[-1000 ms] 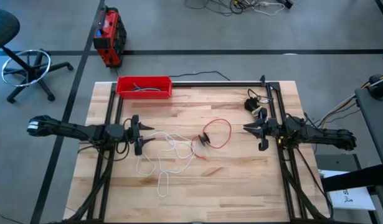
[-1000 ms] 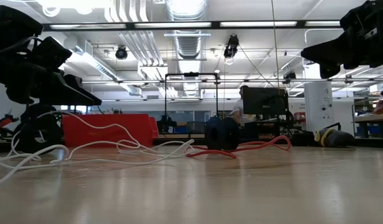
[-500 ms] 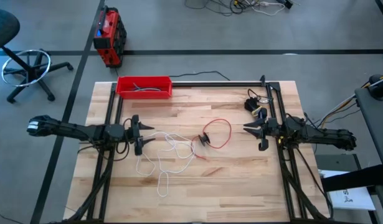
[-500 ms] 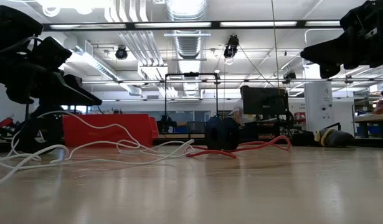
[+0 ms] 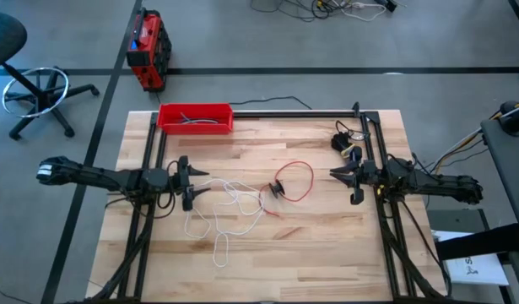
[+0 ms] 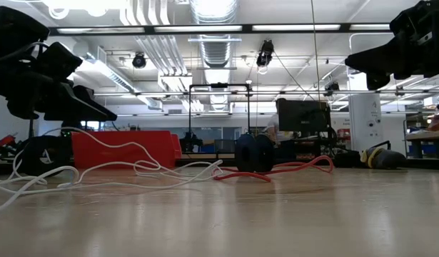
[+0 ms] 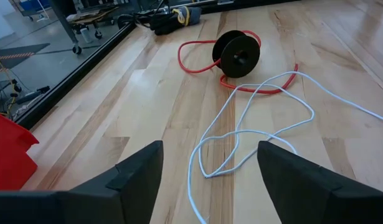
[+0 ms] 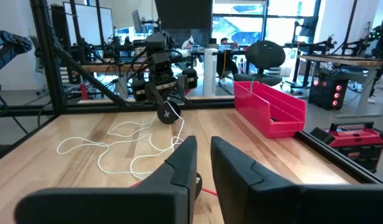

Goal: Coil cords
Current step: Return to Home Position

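Starting well to the left of the black spool [image 5: 277,189], you've got the left end effector [image 5: 198,183] hovering above the worktop [image 5: 327,245], its fingers [image 7: 138,180] spread wide with nothing between them. Next, between that end effector and the spool, the white cord [image 5: 229,207] sprawls in loose, overlapping loops, none of it wound on. Its nearest strands lie just under the left end effector and its far loops reach close up to the spool. Expect it to be light and thoroughly floppy. It will sag, drag and snag on its own loops, so I'd take it near an end or on a single clear strand, never where two runs cross. Now the spool itself, standing on edge mid-worktop: small, rigid, and likely to roll or tip if nudged, so pinch it across its flat faces. Just right of the spool, and running to it, the red cord [image 5: 303,179] makes one open loop, equally thin and limp. A strand away from the spool looks like your cleanest pinch. Well to the right of the spool, the right end effector [image 5: 335,175] hangs above the wood, fingers drawn almost together with only a slim gap, gripping nothing.
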Tool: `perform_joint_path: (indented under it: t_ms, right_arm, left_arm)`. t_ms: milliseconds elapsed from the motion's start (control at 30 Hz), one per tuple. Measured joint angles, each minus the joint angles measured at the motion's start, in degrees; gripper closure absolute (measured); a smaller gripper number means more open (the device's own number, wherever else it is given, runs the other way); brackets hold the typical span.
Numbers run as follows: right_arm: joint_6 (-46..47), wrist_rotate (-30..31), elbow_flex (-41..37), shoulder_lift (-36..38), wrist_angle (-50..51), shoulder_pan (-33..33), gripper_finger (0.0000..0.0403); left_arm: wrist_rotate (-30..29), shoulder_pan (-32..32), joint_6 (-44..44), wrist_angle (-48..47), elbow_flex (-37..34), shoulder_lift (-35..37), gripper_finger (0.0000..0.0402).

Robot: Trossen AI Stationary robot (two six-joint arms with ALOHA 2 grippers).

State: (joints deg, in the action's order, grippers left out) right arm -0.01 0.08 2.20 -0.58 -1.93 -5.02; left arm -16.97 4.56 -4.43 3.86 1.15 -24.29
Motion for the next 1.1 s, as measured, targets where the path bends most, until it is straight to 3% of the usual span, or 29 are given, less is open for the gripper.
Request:
perform_joint_path:
  t_ms: [733, 1100]
  right_arm:
    - [0.00, 0.01, 0.00, 0.01, -0.02, -0.02, 0.0332]
    - [0.00, 0.01, 0.00, 0.01, -0.01, -0.01, 0.0342]
  left_arm:
    - [0.00, 0.00, 0.00, 0.00, -0.01, 0.00, 0.0189]
    - [0.00, 0.00, 0.02, -0.02, 0.00, 0.00, 0.0176]
